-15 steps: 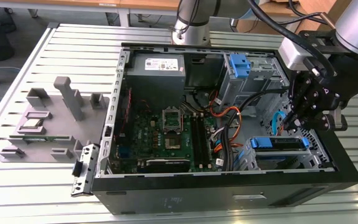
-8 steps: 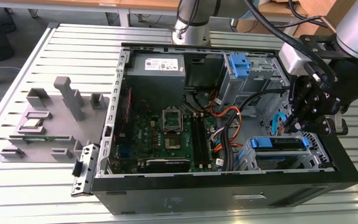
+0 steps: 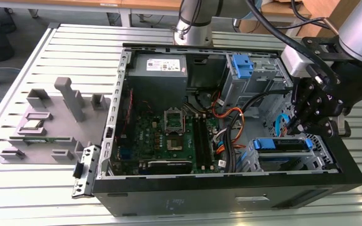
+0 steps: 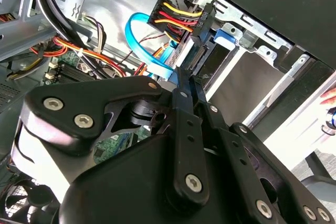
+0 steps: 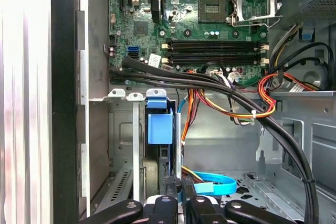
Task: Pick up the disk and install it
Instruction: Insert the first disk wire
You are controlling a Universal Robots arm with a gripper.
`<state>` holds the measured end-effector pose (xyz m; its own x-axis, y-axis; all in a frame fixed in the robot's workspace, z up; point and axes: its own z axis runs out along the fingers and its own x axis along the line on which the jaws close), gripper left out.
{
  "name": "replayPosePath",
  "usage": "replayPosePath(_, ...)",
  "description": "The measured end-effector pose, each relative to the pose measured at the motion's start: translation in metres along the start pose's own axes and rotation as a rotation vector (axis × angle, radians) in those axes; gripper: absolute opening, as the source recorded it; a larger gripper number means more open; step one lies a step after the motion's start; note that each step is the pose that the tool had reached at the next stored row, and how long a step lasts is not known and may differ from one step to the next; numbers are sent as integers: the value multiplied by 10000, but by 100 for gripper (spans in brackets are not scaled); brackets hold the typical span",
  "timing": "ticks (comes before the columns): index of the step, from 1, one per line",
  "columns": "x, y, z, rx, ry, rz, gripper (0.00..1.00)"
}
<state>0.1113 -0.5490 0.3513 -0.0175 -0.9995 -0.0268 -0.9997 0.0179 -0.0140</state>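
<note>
The disk [image 3: 282,144] sits in the lower drive cage at the exterior view's right of the open computer case, its blue bracket [image 5: 159,128] showing along the edge. A power plug with yellow, red and black wires [image 4: 181,17] and a blue flat cable [image 4: 144,51] meet its end. My gripper [image 3: 292,129] hangs just above that end of the disk. In both wrist views its fingertips [image 4: 182,72] are together, with nothing visibly held, right beside the plug; the gripper [image 5: 181,190] is in line with the disk's bay.
A bare blue bracket [image 3: 242,66] stands in the upper bay, next to the grey power supply [image 3: 160,66]. Thick black cables [image 5: 220,85] cross the case over the motherboard [image 3: 175,136]. A grey parts fixture [image 3: 49,122] lies at the exterior view's left. A hand [image 4: 328,95] shows outside the case.
</note>
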Motion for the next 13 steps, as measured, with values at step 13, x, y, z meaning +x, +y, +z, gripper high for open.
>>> replayPosePath(13,1,12,12,9,-4,1,16)
